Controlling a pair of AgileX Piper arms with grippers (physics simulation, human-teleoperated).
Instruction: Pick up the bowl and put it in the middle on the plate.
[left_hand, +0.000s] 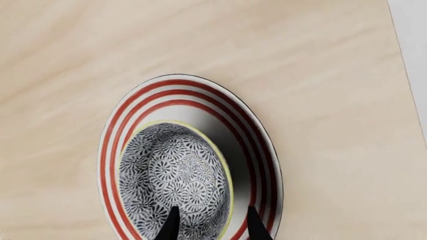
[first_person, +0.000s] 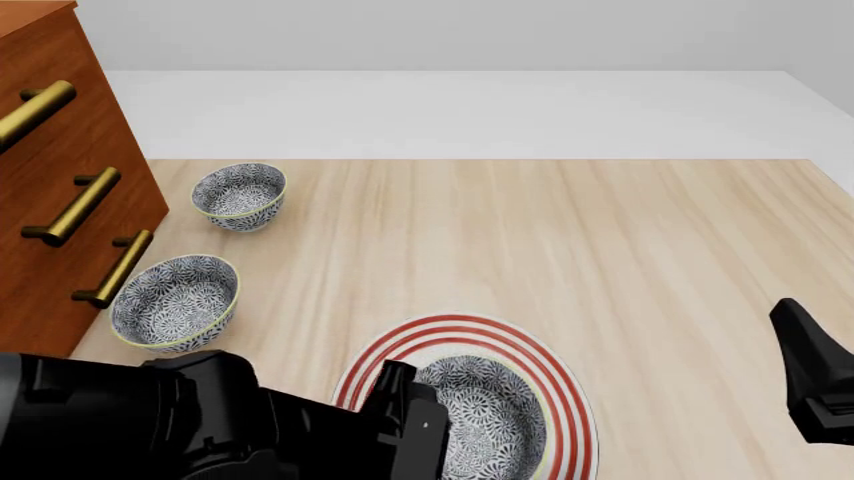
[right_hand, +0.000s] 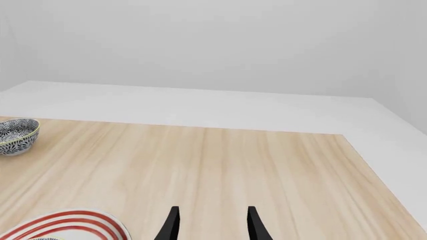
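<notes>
My left hand (left_hand: 211, 227), fingers spread wide and gripping nothing, hovers directly over the bowl (left_hand: 177, 180); one fingertip (left_hand: 171, 224) shows over the bowl's inside, the other (left_hand: 257, 225) outside its rim. The bowl rests on the plate (left_hand: 260, 145), offset from centre toward me. Risk: lifting carelessly, a fingertip could catch the rim and drag the bowl further off-centre. Bowl: dense blue-grey floral pattern, thin yellowish rim. My right hand (right_hand: 211, 226) is open too, well clear over the worktop (right_hand: 267, 170).
</notes>
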